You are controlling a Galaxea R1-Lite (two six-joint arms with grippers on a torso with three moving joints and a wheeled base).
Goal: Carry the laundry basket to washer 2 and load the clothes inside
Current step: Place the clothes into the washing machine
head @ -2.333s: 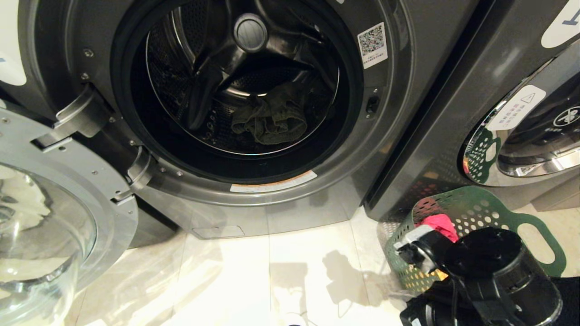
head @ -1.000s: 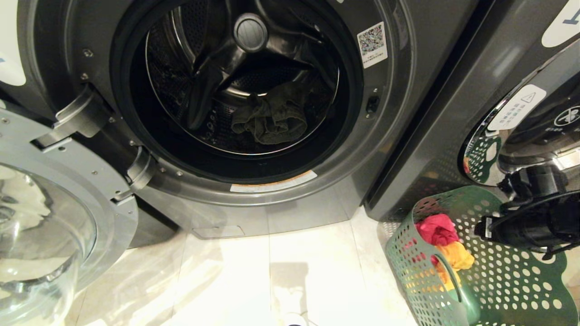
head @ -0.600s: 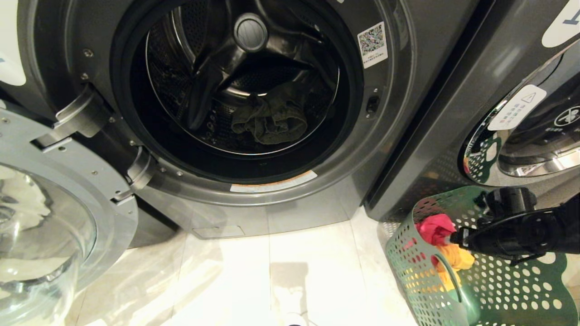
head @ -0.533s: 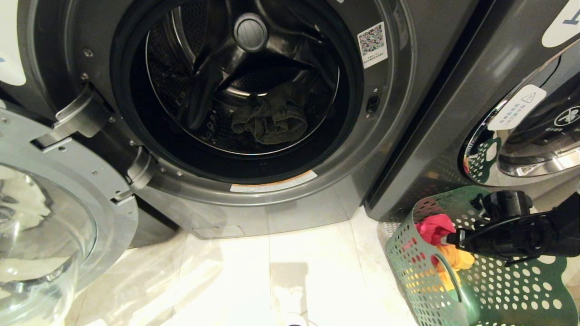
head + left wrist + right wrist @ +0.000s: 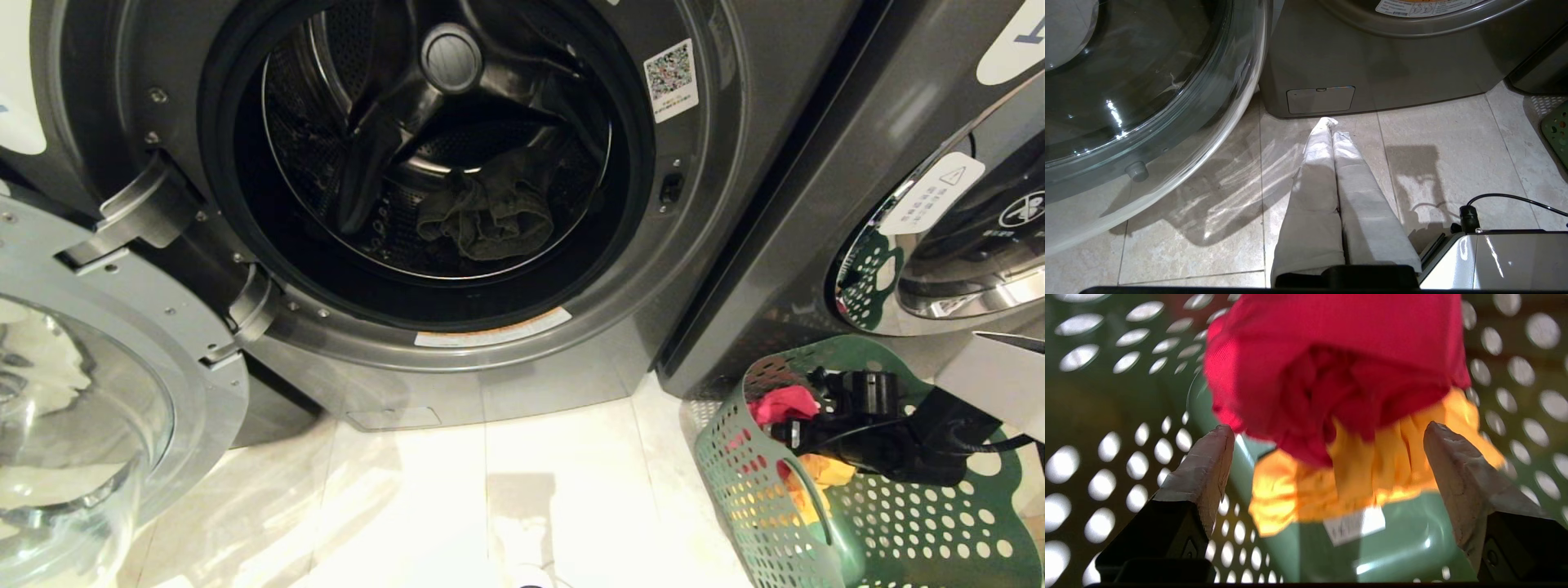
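Here the dark green perforated plastic laundry basket (image 5: pixel 890 523) stands on the pale tiled floor (image 5: pixel 457 506) near the bottom right of the head view, just in front of a neighbouring dark grey washer with a shut chrome-ringed door (image 5: pixel 963 269). Inside the basket a crumpled red cloth (image 5: pixel 780 403) lies on top of a yellow cloth (image 5: pixel 820 472), both against the basket's wall by its cut-out handle.

The right gripper (image 5: pixel 785 431) reaches down into the basket from the right, and its black body covers part of the clothes. In the right wrist view its two pale padded fingers (image 5: pixel 1206 465) are spread wide apart, one on either side of the red cloth (image 5: pixel 1331 367) and the yellow cloth (image 5: pixel 1372 477), with nothing clamped between them; whether the pads touch the fabric cannot be told.

To the left of the basket stands the dark grey front-load washer with its round opening uncovered (image 5: pixel 424 163); no numeral shows on it. A dark olive garment (image 5: pixel 490 216) lies in its steel drum. Its glass door (image 5: pixel 73 392) is swung out to the left.

The left gripper (image 5: pixel 1330 122) hangs low over the floor in front of that washer's base, its pale fingers pressed together and empty, with the door's glass bowl (image 5: pixel 1139 81) beside it
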